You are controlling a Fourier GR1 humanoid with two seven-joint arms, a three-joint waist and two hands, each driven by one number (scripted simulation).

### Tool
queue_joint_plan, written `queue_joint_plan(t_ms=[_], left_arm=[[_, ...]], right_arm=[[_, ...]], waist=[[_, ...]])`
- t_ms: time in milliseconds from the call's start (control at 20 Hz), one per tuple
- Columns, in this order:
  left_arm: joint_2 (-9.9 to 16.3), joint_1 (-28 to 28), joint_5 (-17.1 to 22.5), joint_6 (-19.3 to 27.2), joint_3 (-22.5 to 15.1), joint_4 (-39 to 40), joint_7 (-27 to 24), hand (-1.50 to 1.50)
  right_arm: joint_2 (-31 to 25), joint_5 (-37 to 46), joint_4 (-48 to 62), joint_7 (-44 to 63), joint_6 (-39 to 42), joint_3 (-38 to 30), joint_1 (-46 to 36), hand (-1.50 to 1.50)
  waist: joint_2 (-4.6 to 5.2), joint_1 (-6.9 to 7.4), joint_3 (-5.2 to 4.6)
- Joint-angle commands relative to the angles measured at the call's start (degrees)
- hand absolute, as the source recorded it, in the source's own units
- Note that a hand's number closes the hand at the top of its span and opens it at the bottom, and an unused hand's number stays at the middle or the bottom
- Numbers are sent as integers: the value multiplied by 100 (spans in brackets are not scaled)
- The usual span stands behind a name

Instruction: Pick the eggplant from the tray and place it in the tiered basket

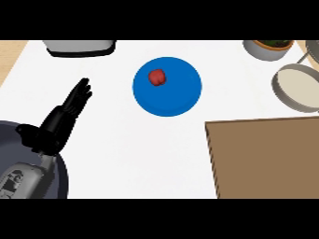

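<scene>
We see a small red, rounded item [157, 77] lying on the blue round plate [168, 98], toward its upper-left rim. The brown tray [276, 158] sits at the counter's near right corner, its surface bare.

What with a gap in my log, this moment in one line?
left hand: open, resting | red item: on blue plate | right hand: unseen

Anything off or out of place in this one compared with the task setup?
Yes. The brown tray shows nothing on it, and no eggplant is visible. The only food is a small red item on the blue plate. Only the left hand shows, fingers straight.
</scene>
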Motion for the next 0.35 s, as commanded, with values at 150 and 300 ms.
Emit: queue_joint_plan(t_ms=[150,300], left_arm=[[-74,667,63,157,77,427,-150,0],[-92,869,111,261,37,144,-115,0]], right_arm=[[219,-155,-1371,268,-44,-190,946,-150],[414,-373,-1927,338,271,-291,1482,-150]], waist=[[-26,-446,-126],[-73,-495,-121]])
